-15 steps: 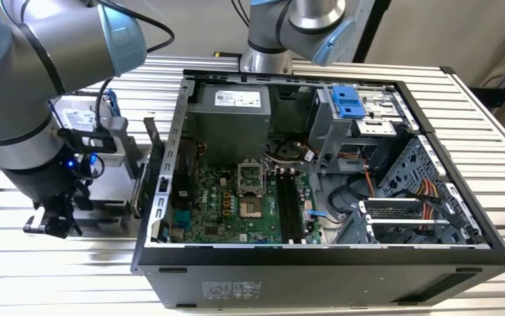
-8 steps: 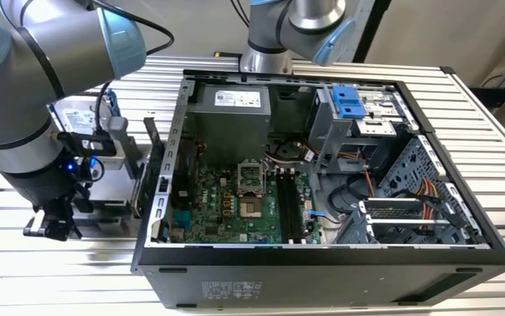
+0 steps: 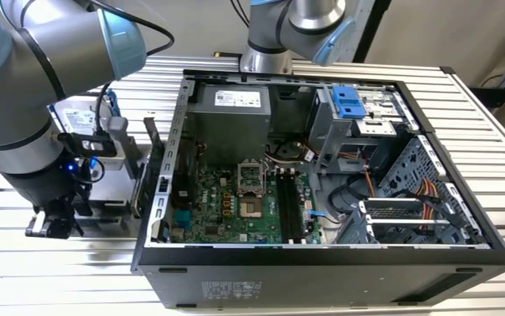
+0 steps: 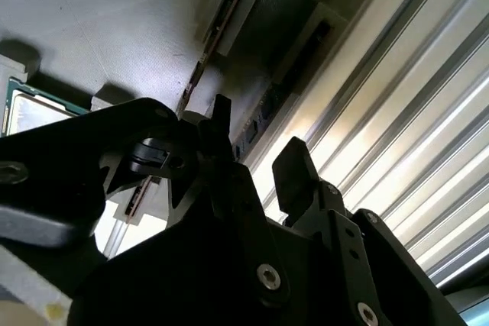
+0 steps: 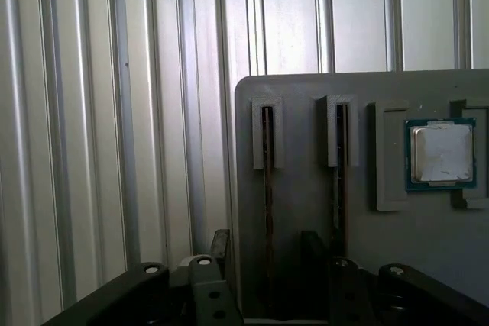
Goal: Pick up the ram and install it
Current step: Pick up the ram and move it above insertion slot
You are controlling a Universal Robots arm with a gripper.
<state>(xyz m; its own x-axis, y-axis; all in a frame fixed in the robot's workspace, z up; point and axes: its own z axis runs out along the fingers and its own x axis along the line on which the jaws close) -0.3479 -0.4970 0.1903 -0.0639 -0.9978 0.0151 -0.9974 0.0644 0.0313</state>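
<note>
Count: 1 gripper (image 5: 267, 243), 2 memory sticks, 1 square silver chip (image 5: 441, 153), 1 grey tray (image 5: 306, 89). The ram (image 5: 267, 181) stands on its long edge in the slot nearest the tray's edge. Its long axis runs parallel to that edge and to the ribs of the aluminium table (image 5: 114, 112). The second stick (image 5: 338, 181) sits in the neighbouring slot, parallel to it. You have the fingers (image 5: 221, 246) apart, 1 on each side of the ram; contact cannot be judged. The second wrist view shows the same straddle from low down: gripper (image 4: 257, 146), ram (image 4: 302, 59), second stick (image 4: 229, 13) and just a corner of the chip (image 4: 30, 112). The exterior view adds the open computer case (image 3: 322, 253), with the gripper (image 3: 52, 226) low at that view's left, outside the case.
</note>
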